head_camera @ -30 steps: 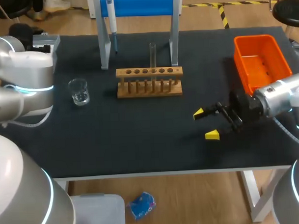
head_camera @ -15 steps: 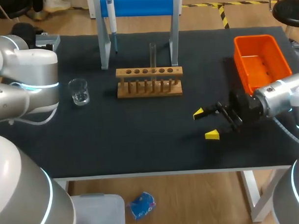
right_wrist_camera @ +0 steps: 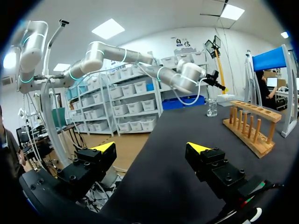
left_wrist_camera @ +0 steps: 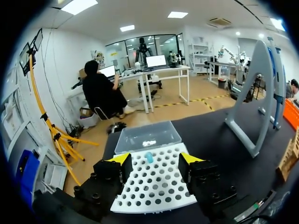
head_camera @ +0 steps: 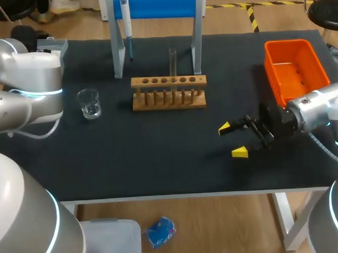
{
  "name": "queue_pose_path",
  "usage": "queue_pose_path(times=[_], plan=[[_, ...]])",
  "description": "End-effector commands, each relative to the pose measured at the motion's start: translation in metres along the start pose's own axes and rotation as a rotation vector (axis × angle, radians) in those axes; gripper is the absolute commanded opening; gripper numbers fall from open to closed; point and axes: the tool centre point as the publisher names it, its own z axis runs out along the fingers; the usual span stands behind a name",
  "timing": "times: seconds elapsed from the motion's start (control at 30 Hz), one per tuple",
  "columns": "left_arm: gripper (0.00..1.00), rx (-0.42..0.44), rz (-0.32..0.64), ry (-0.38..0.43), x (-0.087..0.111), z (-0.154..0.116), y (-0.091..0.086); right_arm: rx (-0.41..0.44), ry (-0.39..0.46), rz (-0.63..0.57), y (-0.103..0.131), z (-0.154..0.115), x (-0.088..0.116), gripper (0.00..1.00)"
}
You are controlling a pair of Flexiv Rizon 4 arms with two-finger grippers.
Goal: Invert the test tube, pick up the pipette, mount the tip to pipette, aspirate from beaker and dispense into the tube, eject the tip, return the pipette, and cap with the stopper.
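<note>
Fingers spread on both arms, tube standing in the rack

Test tube [head_camera: 172,62] stands upright in a hole of the wooden rack [head_camera: 169,93], near the middle of the black table [head_camera: 159,160]. The pipette [head_camera: 126,28] hangs on the blue-topped stand [head_camera: 156,6] just behind the rack. The glass beaker [head_camera: 89,103] sits apart from the rack, toward the left arm [head_camera: 28,81].

The right gripper [head_camera: 235,140] hovers low over the table in front of the orange bin [head_camera: 295,69], its yellow-tipped fingers wide apart and gripping nothing. From its wrist, the rack and beaker lie far ahead.

The left gripper [left_wrist_camera: 152,161] is likewise released and empty. A white perforated tip tray [left_wrist_camera: 156,186] lies beneath and ahead of its fingers, with one blue stopper [left_wrist_camera: 148,157] standing near the tray's far edge. A clear plastic box [left_wrist_camera: 147,136] sits just beyond.
</note>
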Motion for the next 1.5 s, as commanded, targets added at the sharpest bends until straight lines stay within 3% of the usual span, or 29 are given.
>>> queue_pose_path(times=[0.03,0.2,0.57,1.5], plan=[[0.66,-0.009,0.002,-0.006,-0.002,0.014,-0.001,0.0,0.0,-0.001,0.0,0.0,0.001,1.0],[0.7,-0.018,-0.006,-0.002,-0.006,0.021,0.002,0.0,0.0,-0.001,0.0,0.0,0.001,1.0],[0.49,-0.026,-0.02,0.007,-0.009,0.03,0.001,0.0,0.0,-0.001,0.0,0.0,0.001,1.0],[0.44,-0.034,-0.044,0.014,-0.008,0.042,0.005,0.0,0.0,-0.001,0.0,0.0,0.001,1.0]])
